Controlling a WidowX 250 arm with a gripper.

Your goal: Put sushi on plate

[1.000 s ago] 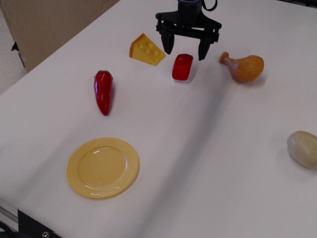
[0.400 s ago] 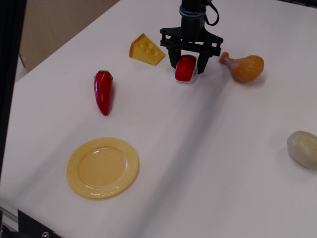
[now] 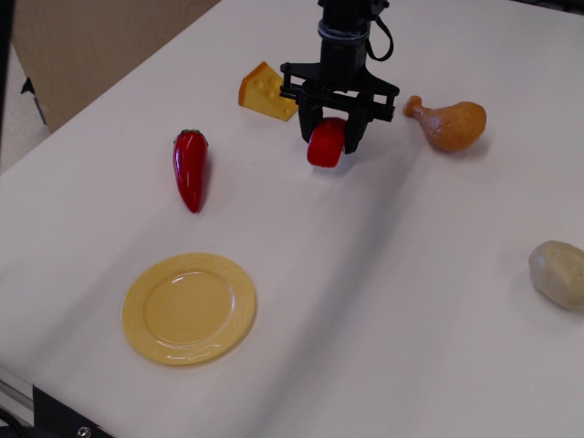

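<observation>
The sushi (image 3: 327, 144), a small block with a glossy red top and a white base, sits between the black fingers of my gripper (image 3: 330, 139), which is shut on it at the far middle of the table. It looks slightly lifted and tilted; I cannot tell if it still touches the table. The round yellow plate (image 3: 189, 308) lies near the front left, well apart from the gripper.
A red chili pepper (image 3: 190, 169) lies left, between gripper and plate. A yellow cheese wedge (image 3: 263, 89) is just left of the gripper. A chicken drumstick (image 3: 451, 123) lies to its right. A pale potato (image 3: 558, 273) sits at the right edge.
The gripper came down over the sushi, shut on it, and has shifted a little left and toward the front with it.
</observation>
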